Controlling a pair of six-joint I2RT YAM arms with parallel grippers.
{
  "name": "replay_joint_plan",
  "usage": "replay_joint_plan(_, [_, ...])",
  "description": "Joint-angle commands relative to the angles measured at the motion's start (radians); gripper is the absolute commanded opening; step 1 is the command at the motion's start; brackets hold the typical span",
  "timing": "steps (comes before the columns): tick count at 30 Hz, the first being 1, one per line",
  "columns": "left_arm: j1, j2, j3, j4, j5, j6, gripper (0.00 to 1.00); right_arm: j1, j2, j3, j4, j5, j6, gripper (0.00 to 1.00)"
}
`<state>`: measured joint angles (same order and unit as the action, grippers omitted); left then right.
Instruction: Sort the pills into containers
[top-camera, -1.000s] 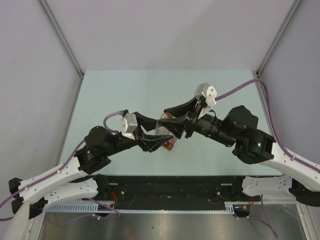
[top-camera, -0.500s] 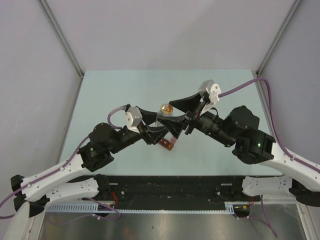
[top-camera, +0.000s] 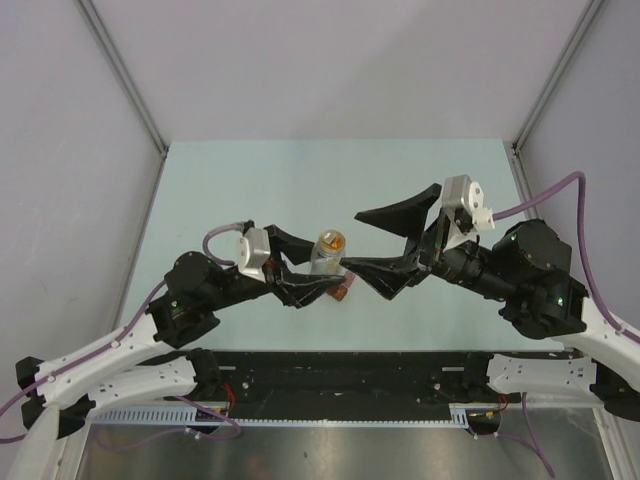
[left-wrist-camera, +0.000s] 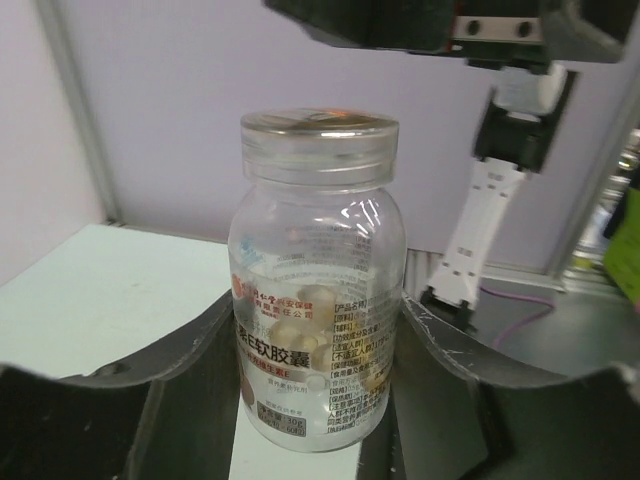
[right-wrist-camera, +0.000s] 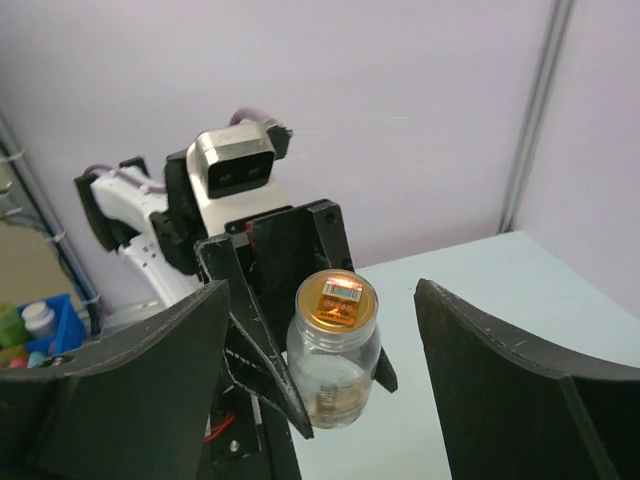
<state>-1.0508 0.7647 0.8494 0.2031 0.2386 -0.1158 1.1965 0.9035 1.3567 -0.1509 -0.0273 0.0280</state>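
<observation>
Far half of table (top-camera: 300, 175) free; centre blocked by L gripper (top-camera: 325, 270) w/ bottle (top-camera: 328, 248), pill box (top-camera: 341, 292) adjacent; R gripper (top-camera: 357, 242) flanks right.

The pale green table (top-camera: 300, 180) carries one small dark red pill box (top-camera: 342, 292) near the middle of its front edge, partly hidden from above.
</observation>
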Motion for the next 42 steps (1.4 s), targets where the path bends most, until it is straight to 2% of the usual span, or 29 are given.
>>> replay_joint_plan(1, [0.002,0.008,0.030,0.042,0.241,-0.024,0.00,0.003,-0.014,0.010,-0.055,-0.183,-0.079,0.79])
replay_joint_plan(6, [0.002,0.035,0.056,0.042,0.355,-0.030,0.00,0.003,-0.015,0.010,-0.073,-0.276,-0.096,0.79])
replay_joint_plan(13, [0.000,0.041,0.068,0.042,0.378,-0.033,0.00,0.003,-0.005,0.010,-0.087,-0.319,-0.100,0.71])
replay_joint_plan(25, [0.002,0.038,0.079,0.044,0.410,-0.036,0.00,0.005,0.020,0.012,-0.099,-0.304,-0.108,0.69])
replay_joint_plan(31, [0.002,0.038,0.076,0.044,0.404,-0.035,0.00,0.005,0.025,0.010,-0.099,-0.316,-0.105,0.57])
replay_joint_plan(34, [0.000,0.039,0.074,0.045,0.398,-0.031,0.00,0.005,0.031,0.010,-0.099,-0.315,-0.096,0.46])
replay_joint_plan(35, [0.000,0.038,0.074,0.045,0.396,-0.033,0.00,0.005,0.031,0.010,-0.098,-0.309,-0.086,0.38])
replay_joint_plan(38, [0.002,0.036,0.071,0.045,0.361,-0.033,0.00,0.005,0.035,0.010,-0.102,-0.293,-0.076,0.25])
replay_joint_plan(42, [0.002,0.035,0.071,0.041,0.248,-0.028,0.00,0.003,0.048,0.010,-0.107,-0.241,-0.068,0.22])
